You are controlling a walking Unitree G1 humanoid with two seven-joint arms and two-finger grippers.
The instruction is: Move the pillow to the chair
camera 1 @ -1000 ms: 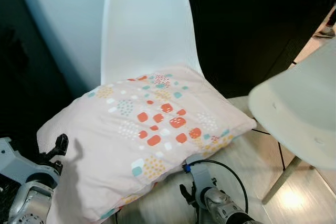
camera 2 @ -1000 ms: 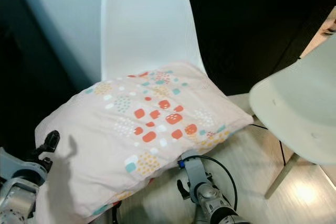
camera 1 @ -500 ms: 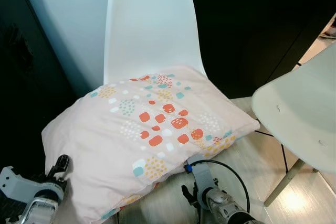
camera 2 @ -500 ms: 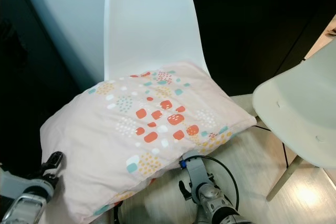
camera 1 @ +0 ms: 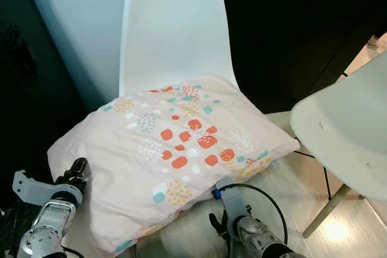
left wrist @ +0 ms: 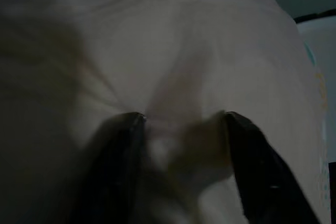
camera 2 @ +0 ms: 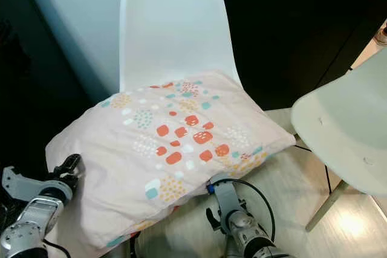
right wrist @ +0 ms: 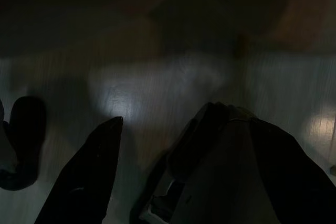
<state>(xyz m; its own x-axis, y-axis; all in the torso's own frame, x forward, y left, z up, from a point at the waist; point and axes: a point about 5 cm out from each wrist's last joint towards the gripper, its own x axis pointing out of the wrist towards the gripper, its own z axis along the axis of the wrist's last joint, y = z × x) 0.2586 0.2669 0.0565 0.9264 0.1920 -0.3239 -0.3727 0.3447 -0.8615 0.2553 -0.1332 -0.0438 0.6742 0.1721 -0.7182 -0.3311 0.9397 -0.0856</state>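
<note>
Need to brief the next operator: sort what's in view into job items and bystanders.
Job: pillow, lying on the chair; left gripper, open against the pillow.
Bystanders: second chair, cable, floor, right gripper, open over the floor.

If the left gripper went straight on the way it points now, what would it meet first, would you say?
Most likely the pale pink patterned pillow: the left gripper has its fingers apart and aims squarely at the fabric, seemingly very close.

Pillow (camera 1: pixel 175 149) covers chair (camera 1: pixel 172 34) seat; second chair (camera 1: pixel 344 131) crowds right, floor gap (camera 1: pixel 290 179) seemingly narrow.
</note>
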